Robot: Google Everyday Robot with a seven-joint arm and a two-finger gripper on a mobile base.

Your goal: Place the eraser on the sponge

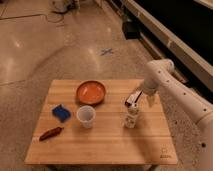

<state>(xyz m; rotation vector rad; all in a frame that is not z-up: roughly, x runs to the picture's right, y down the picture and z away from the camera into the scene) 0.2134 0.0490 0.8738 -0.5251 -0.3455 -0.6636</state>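
Note:
The eraser [133, 97], a small dark block with a white face and a reddish end, lies on the wooden table [105, 145] right of centre, just right of the orange bowl. The sponge [61, 112], a bright blue block, sits on the table's left side, far from the eraser. My gripper [149, 99] hangs from the white arm [161, 71] over the table's right part, close beside the eraser on its right.
An orange bowl [91, 92] stands at the back middle. A white cup [86, 116] is in the centre, a small white bottle [131, 119] stands just in front of the eraser, and a reddish-brown elongated object [51, 133] lies front left.

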